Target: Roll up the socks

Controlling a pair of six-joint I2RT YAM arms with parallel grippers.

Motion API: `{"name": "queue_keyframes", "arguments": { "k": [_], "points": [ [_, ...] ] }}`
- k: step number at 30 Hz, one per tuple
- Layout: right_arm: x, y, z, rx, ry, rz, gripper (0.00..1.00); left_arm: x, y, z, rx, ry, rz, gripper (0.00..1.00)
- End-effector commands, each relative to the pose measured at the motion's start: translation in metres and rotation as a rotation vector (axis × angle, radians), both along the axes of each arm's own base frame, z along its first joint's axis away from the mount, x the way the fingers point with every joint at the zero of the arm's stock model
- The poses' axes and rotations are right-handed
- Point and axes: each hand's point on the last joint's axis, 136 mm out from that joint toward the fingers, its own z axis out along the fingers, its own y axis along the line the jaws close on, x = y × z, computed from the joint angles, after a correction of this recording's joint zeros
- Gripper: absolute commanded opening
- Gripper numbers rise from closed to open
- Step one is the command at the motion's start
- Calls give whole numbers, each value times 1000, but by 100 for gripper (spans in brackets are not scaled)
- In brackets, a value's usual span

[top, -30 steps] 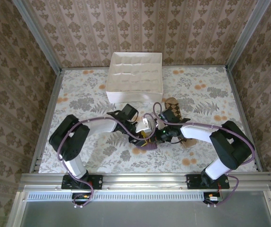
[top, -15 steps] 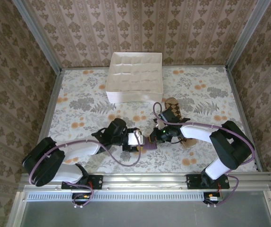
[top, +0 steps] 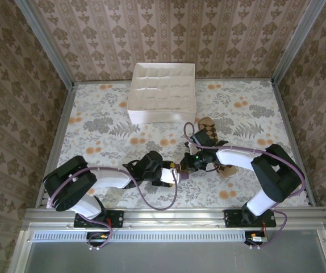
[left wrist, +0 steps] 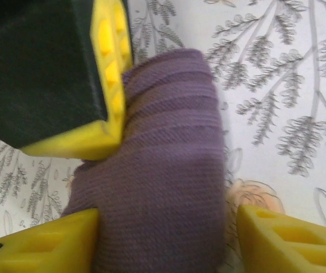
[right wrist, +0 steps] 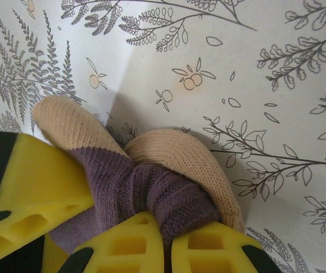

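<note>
**A:** Top view. What's hard to read?
**B:** The left tool (top: 175,176) and right tool (top: 186,166) meet low on the tabletop (top: 106,122). They crowd the purple sock (top: 180,172), which reads as a dark sliver between them. The checked sock (top: 207,128) lies behind, its mid-length hidden under the right arm.

**A:** Container?
**B:** A white box (top: 162,94) sits at the back, well apart from the purple sock but close to the checked one. Its grid of cells is plain white inside.

**A:** Left wrist view?
**B:** The purple sock (left wrist: 163,170) is bunched thick, its near end cut off by the frame. The left tool (left wrist: 166,242) stands part-open astride it, gripping nothing. One finger (left wrist: 44,244) touches the knit; the other is just clear, with a strip of tabletop between. The right tool's finger (left wrist: 103,85) is blurred and presses the sock from the upper left.

**A:** Right wrist view?
**B:** The right tool (right wrist: 166,244) is closed tight, pinching the purple knit (right wrist: 146,185). Two tan lobes bulge beyond its tips. The left tool's finger (right wrist: 38,187) is cropped at the left edge and lies against the sock.
</note>
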Motion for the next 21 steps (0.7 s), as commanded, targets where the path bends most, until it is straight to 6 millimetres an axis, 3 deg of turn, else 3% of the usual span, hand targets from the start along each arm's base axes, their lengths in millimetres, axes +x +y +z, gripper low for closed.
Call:
{"name": "queue_keyframes", "arguments": {
  "k": [1,6,7,10,12,21],
  "points": [
    [-25,-39,-36,-184,75,-17,1,1,6,-17,73,19,13,46],
    [-19,-38,-10,-164,-38,49,18,-3,10,-17,100,42,8,4],
    [-16,-39,-2,-165,-69,62,22,-4,10,-16,103,47,6,0],
    [-9,-44,21,-188,-171,110,34,-7,12,-16,116,70,-1,0],
    [-3,-49,48,-201,-285,140,39,-8,12,-15,121,92,-3,0],
    [-13,-68,129,-177,-766,254,44,-15,13,-16,130,217,-39,0]
  ]
}}
